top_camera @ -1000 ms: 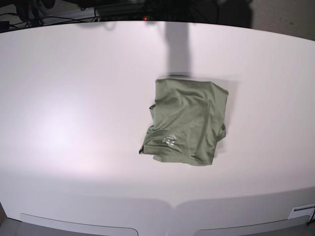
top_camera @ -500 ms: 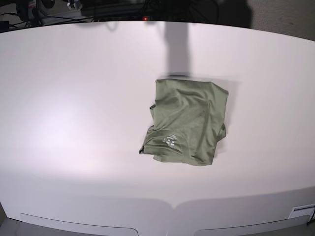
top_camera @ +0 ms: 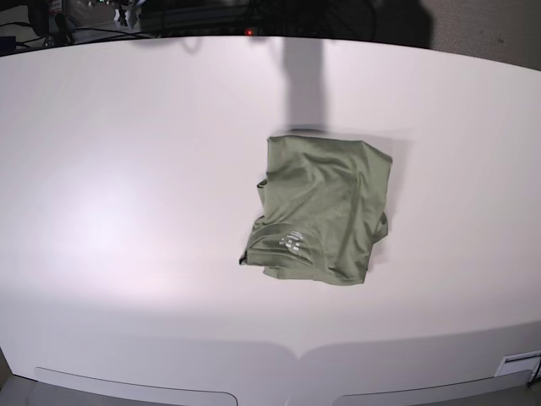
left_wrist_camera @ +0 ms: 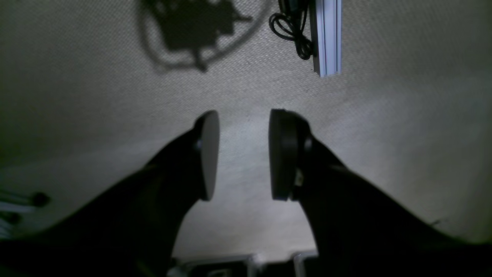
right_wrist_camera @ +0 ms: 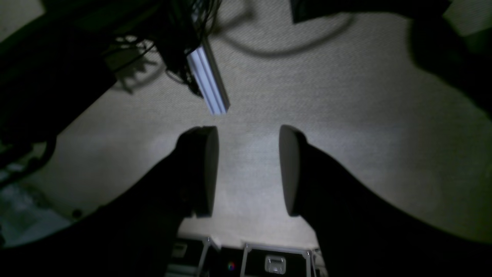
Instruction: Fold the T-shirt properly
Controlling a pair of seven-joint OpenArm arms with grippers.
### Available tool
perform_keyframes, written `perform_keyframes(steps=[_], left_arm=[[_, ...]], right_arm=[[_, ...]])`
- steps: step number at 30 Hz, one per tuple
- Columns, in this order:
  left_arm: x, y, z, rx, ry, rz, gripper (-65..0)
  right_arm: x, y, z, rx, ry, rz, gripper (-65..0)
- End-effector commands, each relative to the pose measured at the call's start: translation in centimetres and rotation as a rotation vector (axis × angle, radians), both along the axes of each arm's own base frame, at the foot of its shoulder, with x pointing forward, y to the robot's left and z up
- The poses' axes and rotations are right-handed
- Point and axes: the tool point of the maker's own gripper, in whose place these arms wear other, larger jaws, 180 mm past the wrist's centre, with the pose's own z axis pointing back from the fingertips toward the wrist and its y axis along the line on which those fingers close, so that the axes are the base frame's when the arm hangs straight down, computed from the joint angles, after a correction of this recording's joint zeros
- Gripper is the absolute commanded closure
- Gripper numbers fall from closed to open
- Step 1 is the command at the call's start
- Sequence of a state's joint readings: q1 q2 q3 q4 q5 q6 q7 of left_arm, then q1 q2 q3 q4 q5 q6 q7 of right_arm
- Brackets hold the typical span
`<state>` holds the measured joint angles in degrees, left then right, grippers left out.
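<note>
Sage-green cotton, a bit wrinkly: the T-shirt [top_camera: 325, 208] sits folded into a rough rectangle on the white worktop [top_camera: 127, 194], a little right of centre and roughly midway between the near and far edges; small pale printed mark [top_camera: 291, 243] shows near its near-left corner; nothing is touching it and neither arm shows up in the base view.

Both wrist cams are looking down at beige carpet [left_wrist_camera: 403, 134] instead of the shirt; the left gripper [left_wrist_camera: 242, 154] has its fingers [left_wrist_camera: 209, 154] parted with a clear gap and nothing between them, so released; same deal for the right gripper [right_wrist_camera: 248, 169], fingers [right_wrist_camera: 288, 169] apart, nothing held. A pale aluminium rail [left_wrist_camera: 326, 36] with a looped black cable [left_wrist_camera: 290, 30] beside it lies on the floor past the left gripper; another pale rail [right_wrist_camera: 209, 82] under a tangle of dark cables sits past the right one.
</note>
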<state>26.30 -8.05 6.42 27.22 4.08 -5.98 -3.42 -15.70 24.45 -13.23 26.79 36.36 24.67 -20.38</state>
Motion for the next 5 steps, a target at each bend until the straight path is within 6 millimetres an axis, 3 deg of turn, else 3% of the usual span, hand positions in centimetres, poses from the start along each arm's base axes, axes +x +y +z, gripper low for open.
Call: perform_keyframes(steps=[1,5], left_arm=[[0.5,0.5,0.0,0.008,-0.016,0.017,-21.5],[2.6,0.5,-0.4,0.008,-0.051,0.053,-21.5]], right_arm=[[0.2,-0.6,0.2,-0.006,-0.013,0.001,-26.5],[0.9,-0.6,0.1,-0.008,-0.044,-0.007,-26.5]])
